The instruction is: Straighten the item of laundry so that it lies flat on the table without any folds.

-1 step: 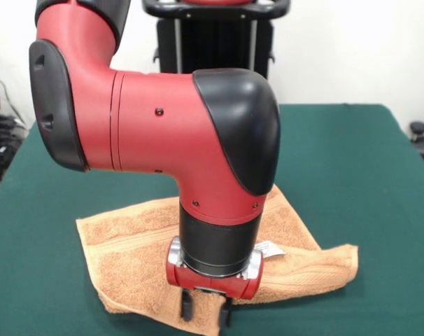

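Orange-tan terry towel (131, 255), small and roughly rectangular, lies on a large table (352, 182) covered in dark green felt-like cloth, in the near middle part of the tabletop. The towel is not flat: its right side is folded over, so that a long doubled flap runs out to a corner at the right, and its edges sit at an angle to the table's sides. A woven band stripe shows faintly across the left part. A small white label (268, 248) peeks out beside the arm, on the right. A big red and black robot arm (177, 119) comes down in front of the towel and hides its middle. At the arm's lower end, below a black cylinder and a red ring, the gripper (206, 308) points straight down over the towel's near edge. Its two dark fingers (187, 305) stand slightly apart, with a strip of towel showing between them; they do not pinch the cloth.
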### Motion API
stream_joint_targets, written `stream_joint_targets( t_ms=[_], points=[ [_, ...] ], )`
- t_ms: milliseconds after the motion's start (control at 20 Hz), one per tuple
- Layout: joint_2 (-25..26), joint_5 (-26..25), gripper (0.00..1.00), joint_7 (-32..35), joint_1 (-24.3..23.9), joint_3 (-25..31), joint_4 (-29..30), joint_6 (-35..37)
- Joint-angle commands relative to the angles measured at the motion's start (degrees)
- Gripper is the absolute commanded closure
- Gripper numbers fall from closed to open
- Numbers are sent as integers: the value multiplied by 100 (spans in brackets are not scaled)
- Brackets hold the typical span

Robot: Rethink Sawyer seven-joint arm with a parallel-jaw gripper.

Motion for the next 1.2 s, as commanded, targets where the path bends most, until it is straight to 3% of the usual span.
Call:
stream_joint_targets(
  t_ms=[50, 800, 1200],
  points=[
    [-4, -265, 100, -932, 194, 45, 99, -475],
    [23, -197, 100, -864, 165, 84, 0, -432],
    [916, -617, 100, -2026, 93, 757, -1991, 194]
  ],
)
